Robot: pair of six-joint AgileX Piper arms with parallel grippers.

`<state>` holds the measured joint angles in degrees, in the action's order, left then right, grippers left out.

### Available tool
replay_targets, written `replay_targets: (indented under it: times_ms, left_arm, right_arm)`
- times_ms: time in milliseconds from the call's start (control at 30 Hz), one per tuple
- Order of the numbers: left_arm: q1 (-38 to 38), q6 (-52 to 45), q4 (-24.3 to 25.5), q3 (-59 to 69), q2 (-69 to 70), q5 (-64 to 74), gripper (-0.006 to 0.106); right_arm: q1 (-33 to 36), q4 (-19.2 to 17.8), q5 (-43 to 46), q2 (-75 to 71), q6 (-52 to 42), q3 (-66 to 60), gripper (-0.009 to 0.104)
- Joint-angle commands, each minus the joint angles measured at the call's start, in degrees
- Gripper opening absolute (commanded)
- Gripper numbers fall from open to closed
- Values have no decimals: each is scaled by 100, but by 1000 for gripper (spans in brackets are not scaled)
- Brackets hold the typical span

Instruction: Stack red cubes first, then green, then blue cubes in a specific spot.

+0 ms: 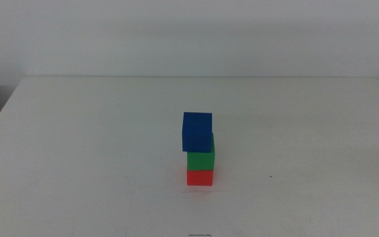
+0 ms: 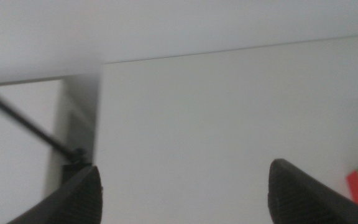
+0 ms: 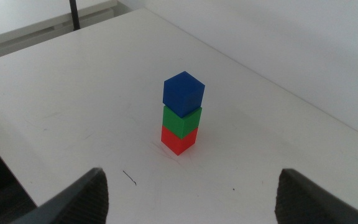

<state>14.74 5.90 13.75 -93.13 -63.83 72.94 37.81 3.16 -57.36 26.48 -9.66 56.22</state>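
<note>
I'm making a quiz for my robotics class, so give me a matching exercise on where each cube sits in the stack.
Things:
1. red cube
2. green cube
3. blue cube

Places:
A. top, shifted slightly off the cube under it
B. bottom, on the white table
C. middle

Pairs: 1-B, 2-C, 3-A
</note>
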Motion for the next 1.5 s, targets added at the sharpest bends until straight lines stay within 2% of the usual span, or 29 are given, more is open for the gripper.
replay_targets:
  times_ms: [0, 133, 500, 700, 1033, 1200, 1267, 1367, 1467]
  left_arm:
    - [-473, -324, -284, 32, 431, -225, 89]
    - [-991, -325, -254, 76, 724, -220, 89]
    - [-1026, -325, -85, 76, 938, -210, 88]
    - [-1026, -325, -512, 292, 1363, -366, 88]
    - [-1026, -325, -614, 2622, 2944, -1838, 88]
    - [-1026, -325, -608, 4089, 4021, -2830, 88]
    - [-1026, -325, -608, 4697, 4498, -3185, 88]
    - [-1026, -325, -594, 5496, 5095, -3720, 88]
    - [-1026, -325, -590, 6245, 5663, -4234, 88]
  right_arm:
    - [-32, -45, 395, 82, -54, 125, 82]
    - [-32, -45, 395, 82, -54, 125, 82]
    - [-32, -45, 395, 82, -54, 125, 82]
    - [-32, -45, 395, 82, -54, 125, 82]
    - [-32, -149, 429, 76, -54, 41, 82]
    - [-164, -1066, 1433, -148, -54, -423, 82]
    - [-316, -1282, 1866, -240, -54, -689, 82]
    - [-623, -1209, 2304, -389, -54, -1206, 82]
    - [-1062, -839, 2681, -540, -54, -1889, 82]
